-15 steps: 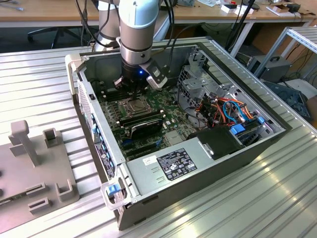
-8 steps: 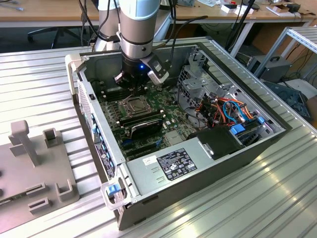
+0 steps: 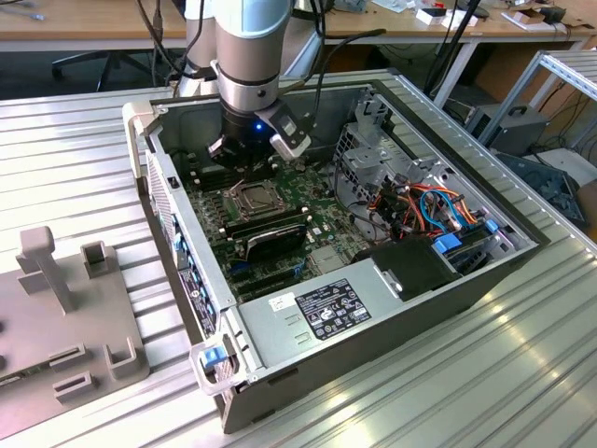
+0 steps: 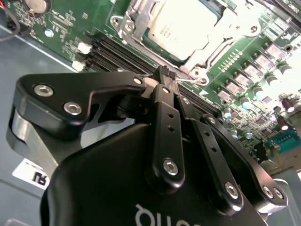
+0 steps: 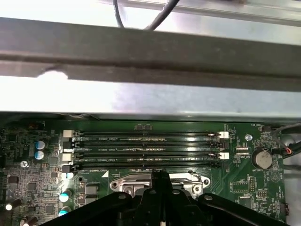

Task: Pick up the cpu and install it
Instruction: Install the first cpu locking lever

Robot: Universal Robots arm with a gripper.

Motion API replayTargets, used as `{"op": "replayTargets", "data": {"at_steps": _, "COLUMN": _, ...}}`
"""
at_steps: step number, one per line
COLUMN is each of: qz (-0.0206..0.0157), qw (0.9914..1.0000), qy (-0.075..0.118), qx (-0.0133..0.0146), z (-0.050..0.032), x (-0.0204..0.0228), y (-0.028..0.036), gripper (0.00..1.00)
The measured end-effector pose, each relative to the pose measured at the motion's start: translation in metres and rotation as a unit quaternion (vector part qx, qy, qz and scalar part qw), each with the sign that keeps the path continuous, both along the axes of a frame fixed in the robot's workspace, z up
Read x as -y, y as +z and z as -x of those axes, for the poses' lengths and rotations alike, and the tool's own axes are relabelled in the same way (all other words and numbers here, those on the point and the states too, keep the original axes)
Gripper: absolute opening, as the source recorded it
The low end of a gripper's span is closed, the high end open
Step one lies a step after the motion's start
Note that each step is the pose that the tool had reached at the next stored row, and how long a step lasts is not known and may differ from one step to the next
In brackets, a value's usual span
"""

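Here, in the exterior view, the arm reaches down into the open computer case (image 3: 373, 280) on the ribbed counter (image 3: 75, 149), its hand (image 3: 244, 149) poised just above the motherboard (image 3: 280, 210) near the socket (image 3: 254, 196), presumably for the install. In the second wrist view the hand (image 4: 165, 75) has its fingertips (image 4: 162, 73) pressed together, clenched on nothing visible, just beside the cpu (image 4: 181, 28), which already lies in its socket frame. In the first wrist view the hand (image 5: 160, 175) sits between the socket frame and the memory slots (image 5: 146, 148).
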State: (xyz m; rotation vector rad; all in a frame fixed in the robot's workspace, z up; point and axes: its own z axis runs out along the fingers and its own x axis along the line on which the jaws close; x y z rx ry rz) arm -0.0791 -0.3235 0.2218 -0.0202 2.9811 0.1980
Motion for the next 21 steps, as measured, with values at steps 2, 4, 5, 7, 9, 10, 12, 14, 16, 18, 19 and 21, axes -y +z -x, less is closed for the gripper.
{"op": "replayTargets", "data": {"at_steps": 2, "qz": 0.0000, "qw": 0.99999, "qy": 0.000, "qx": 0.0041, "z": 0.0020, "x": -0.0002, "y": 0.0014, "gripper": 0.11}}
{"op": "replayTargets", "data": {"at_steps": 4, "qz": 0.0000, "qw": 0.99996, "qy": 0.000, "qx": 0.0091, "z": 0.0031, "x": -0.0003, "y": 0.0051, "gripper": 0.11}}
{"op": "replayTargets", "data": {"at_steps": 5, "qz": 0.0000, "qw": 0.99993, "qy": 0.000, "qx": 0.0116, "z": 0.0035, "x": -0.0004, "y": 0.0070, "gripper": 0.11}}
{"op": "replayTargets", "data": {"at_steps": 7, "qz": -0.0001, "qw": 0.99986, "qy": 0.000, "qx": 0.0166, "z": 0.0044, "x": -0.0005, "y": 0.0094, "gripper": 0.11}}
{"op": "replayTargets", "data": {"at_steps": 9, "qz": -0.0003, "qw": 0.99984, "qy": 0.000, "qx": 0.0178, "z": 0.0051, "x": -0.0006, "y": 0.0093, "gripper": 0.11}}
{"op": "replayTargets", "data": {"at_steps": 10, "qz": -0.0005, "qw": 0.99984, "qy": 0.000, "qx": 0.0178, "z": 0.0056, "x": -0.0005, "y": 0.0090, "gripper": 0.11}}
{"op": "replayTargets", "data": {"at_steps": 12, "qz": -0.0128, "qw": 0.99974, "qy": 0.000, "qx": 0.0186, "z": 0.0066, "x": -0.0006, "y": 0.0086, "gripper": 0.11}}
{"op": "replayTargets", "data": {"at_steps": 14, "qz": -0.0225, "qw": 0.99955, "qy": 0.000, "qx": 0.0197, "z": 0.0070, "x": -0.0006, "y": 0.0086, "gripper": 0.11}}
{"op": "replayTargets", "data": {"at_steps": 16, "qz": -0.0285, "qw": 0.99937, "qy": 0.000, "qx": 0.0210, "z": 0.0071, "x": -0.0006, "y": 0.0086, "gripper": 0.11}}
{"op": "replayTargets", "data": {"at_steps": 18, "qz": -0.0286, "qw": 0.99937, "qy": 0.000, "qx": 0.0210, "z": 0.0071, "x": -0.0006, "y": 0.0080, "gripper": 0.11}}
{"op": "replayTargets", "data": {"at_steps": 19, "qz": -0.0287, "qw": 0.99937, "qy": 0.002, "qx": 0.0210, "z": 0.0071, "x": -0.0006, "y": 0.0076, "gripper": 0.11}}
{"op": "replayTargets", "data": {"at_steps": 21, "qz": -0.0286, "qw": 0.99934, "qy": 0.009, "qx": 0.0207, "z": 0.0070, "x": -0.0007, "y": 0.0073, "gripper": 0.11}}
